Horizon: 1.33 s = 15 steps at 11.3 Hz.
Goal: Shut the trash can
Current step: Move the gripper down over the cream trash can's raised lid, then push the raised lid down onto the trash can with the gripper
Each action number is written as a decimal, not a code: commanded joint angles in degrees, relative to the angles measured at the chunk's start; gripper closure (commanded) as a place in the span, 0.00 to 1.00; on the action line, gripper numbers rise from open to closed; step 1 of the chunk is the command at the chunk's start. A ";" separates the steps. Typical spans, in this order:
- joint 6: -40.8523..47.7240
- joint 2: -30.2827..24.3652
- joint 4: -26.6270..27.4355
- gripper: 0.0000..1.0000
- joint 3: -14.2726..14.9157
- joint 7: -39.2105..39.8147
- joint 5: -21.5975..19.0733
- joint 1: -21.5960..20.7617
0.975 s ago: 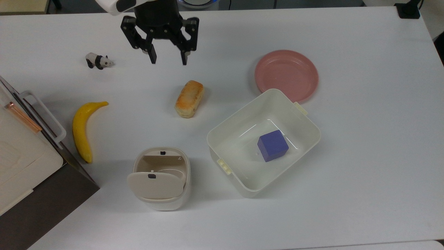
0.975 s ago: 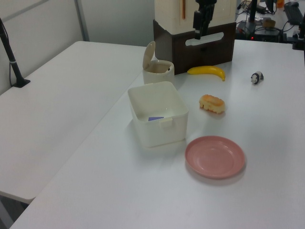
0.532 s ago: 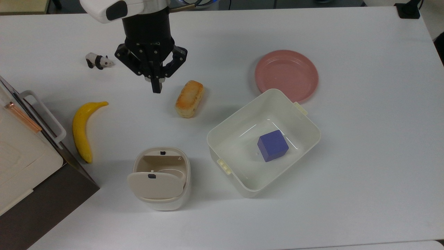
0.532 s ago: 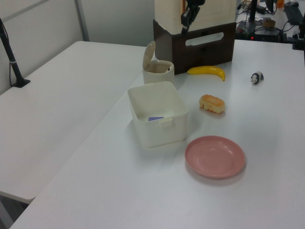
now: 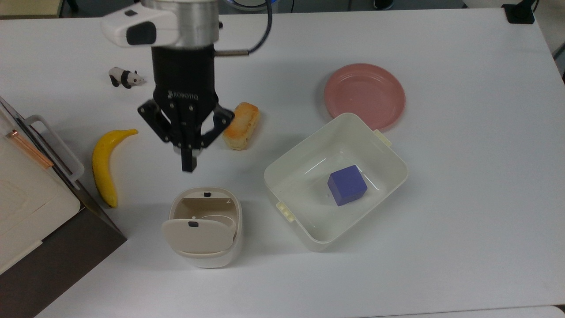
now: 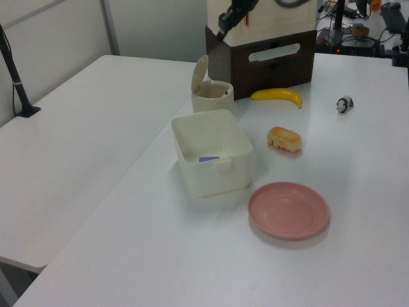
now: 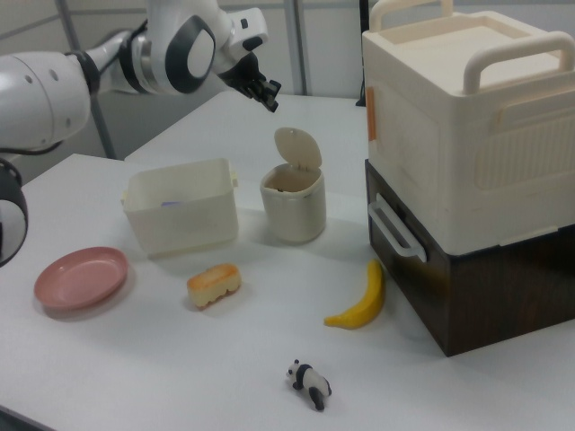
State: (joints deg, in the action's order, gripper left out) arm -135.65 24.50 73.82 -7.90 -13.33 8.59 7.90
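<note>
Top view, lower left of centre: trash can (image 5: 206,229), cream-white, rounded-square, standing on the white table (image 5: 463,212); its beige lid (image 5: 197,236) is raised and open, small black button at the lid's edge. Gripper (image 5: 189,164), black, two fingers pressed together with no gap, holding nothing, sits just above the can's rim in the frame and apart from it. Right view, upper centre: the same gripper (image 7: 270,101) hangs in the air above and to the left of the upright lid (image 7: 297,148), not touching it. Centre of the top view: bread roll (image 5: 241,125), golden brown, partly behind the gripper's linkage. Left edge: banana (image 5: 105,165), yellow, lying flat. Upper left: panda figurine (image 5: 125,77), black and white. Right of centre: white rectangular tub (image 5: 384,145) with a blue cube (image 5: 347,185) inside it. Upper right: pink plate (image 5: 364,95), its lower edge just beside the tub's corner. Lower left corner: cream storage box (image 5: 26,194) on a dark brown base.
</note>
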 commanded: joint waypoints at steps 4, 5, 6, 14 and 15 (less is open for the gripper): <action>-19.73 7.13 -0.44 1.00 0.25 -15.05 15.48 -1.74; -19.83 7.40 -0.44 1.00 0.25 -15.06 15.49 -1.66; -19.83 8.01 -0.35 1.00 0.34 -14.97 15.57 -1.66; -19.65 11.27 -0.09 1.00 1.31 -14.88 17.86 -1.13; -19.48 11.10 0.00 1.00 1.31 -14.79 17.77 -1.13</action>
State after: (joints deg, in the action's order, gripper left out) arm -154.30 35.75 73.67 -7.34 -26.51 24.90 7.24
